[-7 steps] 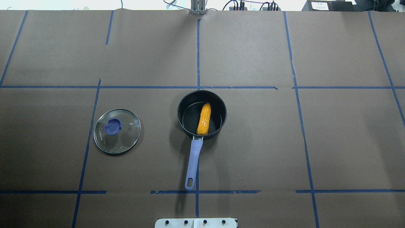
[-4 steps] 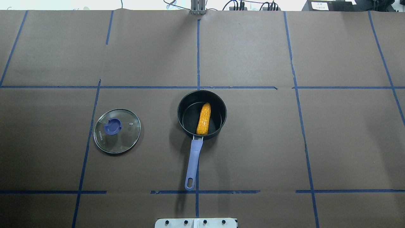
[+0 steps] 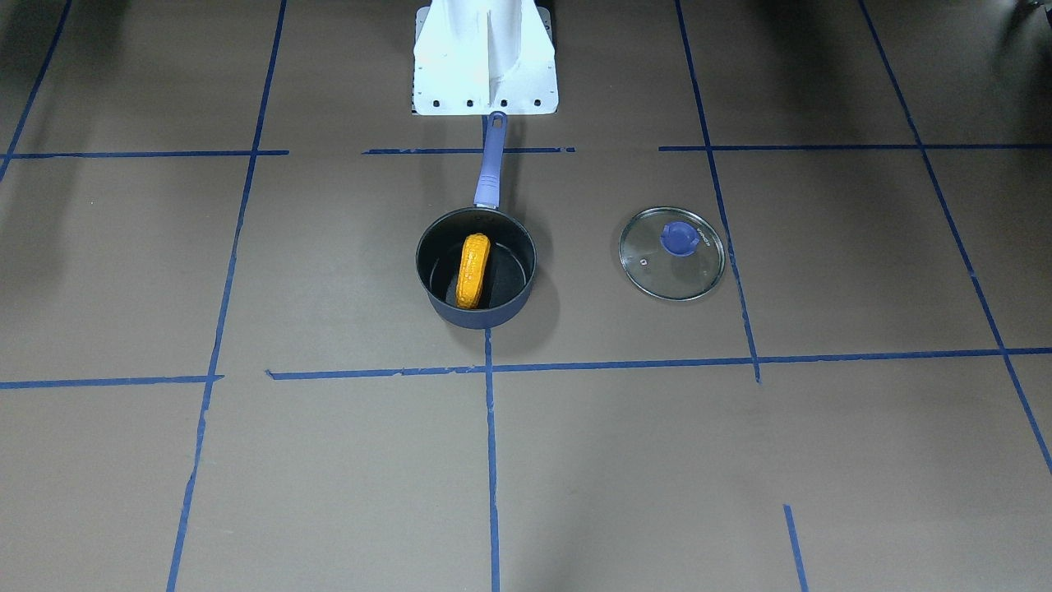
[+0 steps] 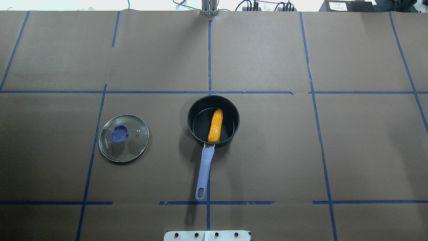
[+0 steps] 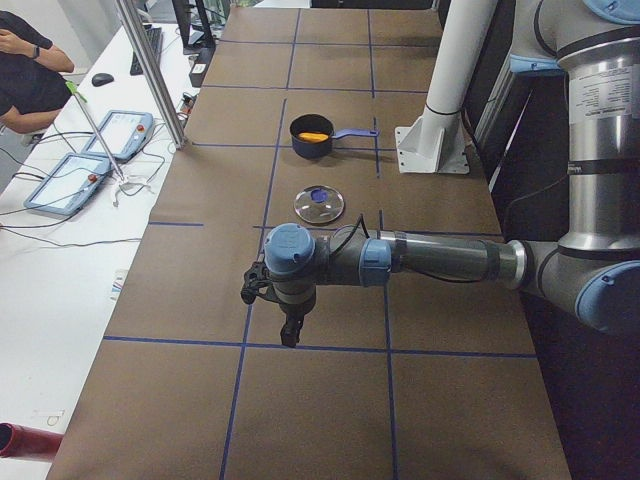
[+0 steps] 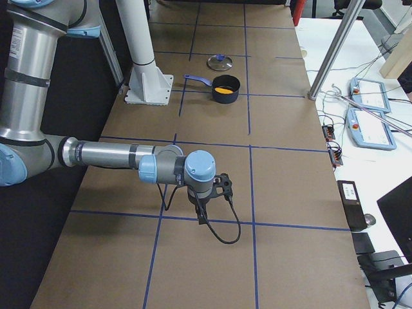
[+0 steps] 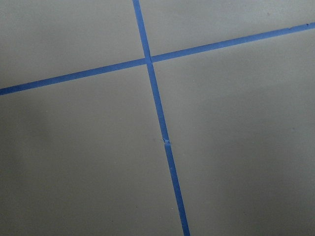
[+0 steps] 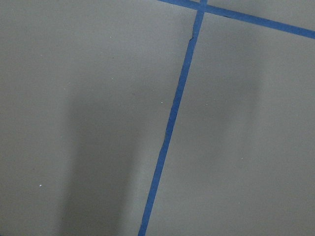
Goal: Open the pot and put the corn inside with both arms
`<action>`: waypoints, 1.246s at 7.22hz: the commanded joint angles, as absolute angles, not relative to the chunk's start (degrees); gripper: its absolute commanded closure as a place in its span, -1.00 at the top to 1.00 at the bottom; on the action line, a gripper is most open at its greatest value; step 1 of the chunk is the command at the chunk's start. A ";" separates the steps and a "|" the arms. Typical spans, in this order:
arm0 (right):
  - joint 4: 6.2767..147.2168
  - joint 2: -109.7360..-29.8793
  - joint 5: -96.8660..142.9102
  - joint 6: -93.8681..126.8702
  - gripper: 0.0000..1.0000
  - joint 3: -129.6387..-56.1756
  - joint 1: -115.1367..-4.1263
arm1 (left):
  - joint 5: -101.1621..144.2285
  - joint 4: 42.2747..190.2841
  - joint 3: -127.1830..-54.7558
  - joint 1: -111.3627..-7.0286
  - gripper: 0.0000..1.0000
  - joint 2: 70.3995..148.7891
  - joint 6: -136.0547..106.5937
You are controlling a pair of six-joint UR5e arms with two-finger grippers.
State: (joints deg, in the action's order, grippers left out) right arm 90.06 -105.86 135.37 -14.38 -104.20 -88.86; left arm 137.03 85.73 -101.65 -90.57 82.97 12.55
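The dark navy pot (image 4: 189, 115) stands open at the table's middle, its periwinkle handle (image 4: 204, 169) pointing at the robot's base. The orange-yellow corn (image 4: 215, 126) lies inside it, also in the front-facing view (image 3: 472, 270). The glass lid (image 4: 123, 138) with its blue knob lies flat on the table to the pot's left. Both arms are far from the pot, at the table's ends. My left gripper (image 5: 289, 337) shows only in the exterior left view, my right gripper (image 6: 202, 217) only in the exterior right view; I cannot tell if they are open or shut.
The white base stand (image 3: 485, 57) sits just behind the pot's handle. Blue tape lines grid the brown table cover. Both wrist views show only bare cover and tape. Teach pendants (image 5: 75, 180) and cables lie on the white bench beyond the far edge.
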 commanded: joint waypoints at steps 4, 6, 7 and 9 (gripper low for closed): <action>90.09 -104.85 135.09 -14.41 1.00 -102.13 -88.86 | 137.37 86.05 -101.33 -90.53 1.00 83.50 12.57; 90.00 -104.94 134.91 -14.33 1.00 -102.92 -88.86 | 137.29 86.05 -102.03 -90.44 1.00 83.58 12.57; 89.91 -105.20 134.91 -14.33 1.00 -102.83 -88.86 | 137.29 86.04 -102.04 -90.44 1.00 83.58 12.74; 89.91 -104.68 135.35 -14.24 1.00 -102.22 -88.86 | 136.94 86.04 -101.95 -90.44 1.00 83.67 12.92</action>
State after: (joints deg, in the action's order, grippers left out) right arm 89.89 -104.86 135.01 -14.24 -102.46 -88.86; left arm 137.17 86.05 -102.02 -90.44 83.64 12.84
